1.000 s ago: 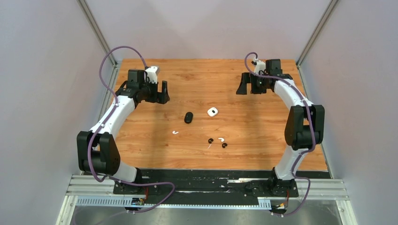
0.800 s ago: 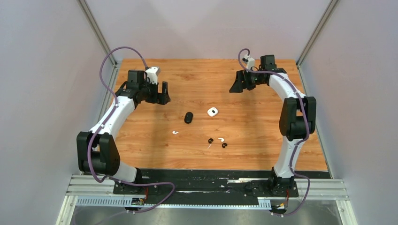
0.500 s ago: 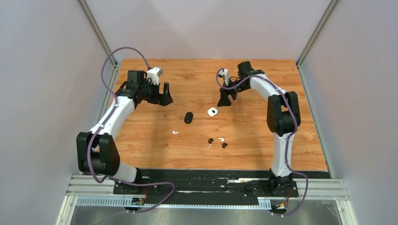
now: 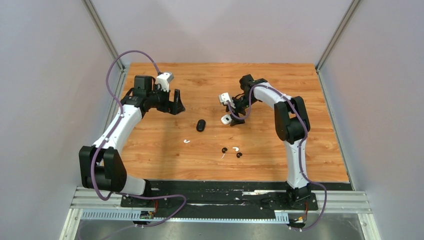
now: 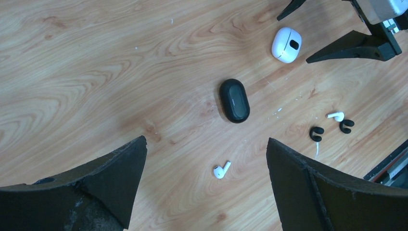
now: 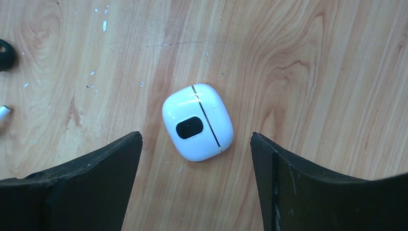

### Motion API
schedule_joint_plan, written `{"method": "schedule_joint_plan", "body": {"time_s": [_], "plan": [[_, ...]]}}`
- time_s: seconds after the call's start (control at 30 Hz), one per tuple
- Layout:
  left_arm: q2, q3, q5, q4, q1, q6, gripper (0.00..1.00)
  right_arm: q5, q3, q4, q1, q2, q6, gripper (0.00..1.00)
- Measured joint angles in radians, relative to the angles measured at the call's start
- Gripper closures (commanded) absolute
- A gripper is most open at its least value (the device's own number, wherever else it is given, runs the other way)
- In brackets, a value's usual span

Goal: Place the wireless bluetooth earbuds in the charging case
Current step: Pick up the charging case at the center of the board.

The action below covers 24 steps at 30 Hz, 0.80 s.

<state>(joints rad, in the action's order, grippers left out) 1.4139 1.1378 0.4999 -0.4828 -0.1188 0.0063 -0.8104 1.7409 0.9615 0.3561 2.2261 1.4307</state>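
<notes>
White case [image 6: 197,122], black case [image 5: 234,100], both closed

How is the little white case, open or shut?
Shut. The white charging case lies on the wooden table and its lid seam is just a thin line with no gap.

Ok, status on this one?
Both open: right claw over closed white case, left claw empty. Four earbuds loose on table. Nothing blocking.
</notes>
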Motion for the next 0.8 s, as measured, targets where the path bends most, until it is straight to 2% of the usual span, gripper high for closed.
{"method": "schedule_joint_plan", "body": {"time_s": [0.23,0.53,0.67,0.8], "plan": [[0.000,0.000,0.008,-0.001,0.000,0.000,0.00,0.028,-0.010,-0.039,0.015,0.013,0.038,0.21],[0.011,0.000,0.012,-0.004,0.000,0.000,0.00,0.025,-0.043,-0.061,0.026,0.010,0.034,0.41],[0.023,0.000,0.016,-0.004,0.000,0.000,0.00,0.025,-0.060,-0.060,0.027,0.001,0.030,0.59],[0.050,0.010,0.024,0.006,0.000,0.000,0.05,0.032,-0.066,-0.068,0.027,-0.003,0.003,0.85]]}}
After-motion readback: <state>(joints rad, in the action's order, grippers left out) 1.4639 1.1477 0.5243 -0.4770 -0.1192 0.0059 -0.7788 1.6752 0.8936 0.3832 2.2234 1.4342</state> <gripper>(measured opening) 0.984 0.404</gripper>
